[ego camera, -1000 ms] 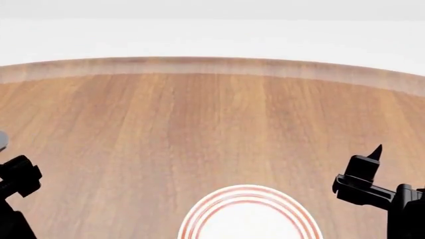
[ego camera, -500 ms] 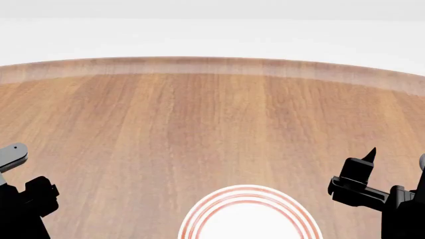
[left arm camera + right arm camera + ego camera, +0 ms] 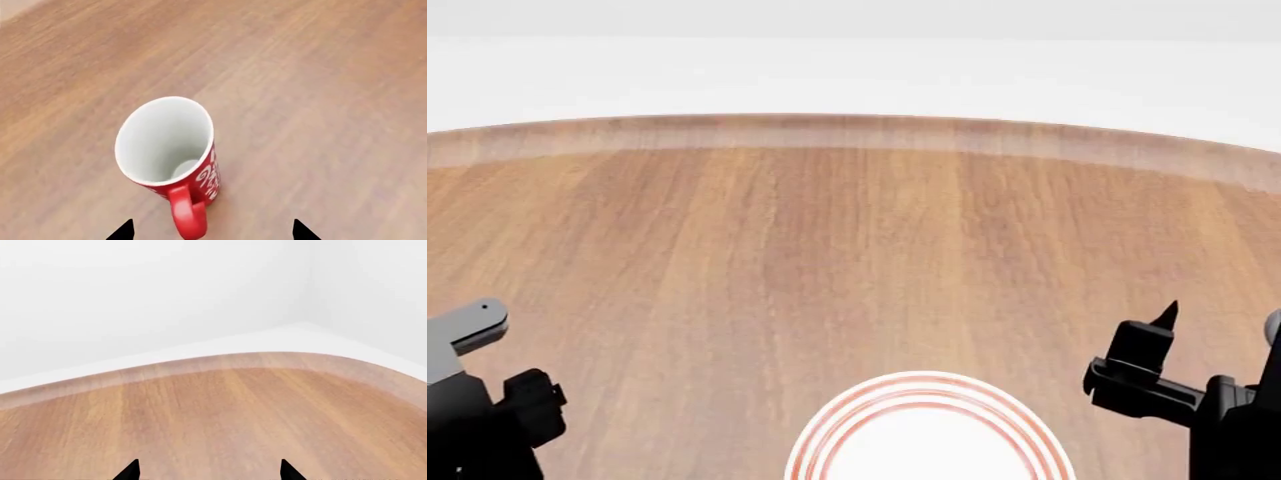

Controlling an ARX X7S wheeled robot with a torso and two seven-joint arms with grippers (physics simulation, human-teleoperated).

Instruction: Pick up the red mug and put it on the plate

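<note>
Item: red mug (image 3: 175,155), approach stage, not yet grasped.

Stands upright on the wooden tabletop (image 3: 320,100), white inside showing, red handle turned toward the left gripper (image 3: 212,231). Seen only in the left wrist view; out of the head view. Left gripper: jaws spread, 2 dark tips showing, 1 on each side of the handle, neither touching the mug. Plate (image 3: 928,440): white, red rings at the rim, at the near edge of the head view between the 2 arms, nothing on it. Right gripper (image 3: 208,471): jaws spread, holding nothing, pointed over bare tabletop toward its far edge. Judged step: the left arm lining up for the pick. Next move calls for advancing until the jaws straddle the mug body or handle, closing, lifting, then carrying to the plate.
</note>
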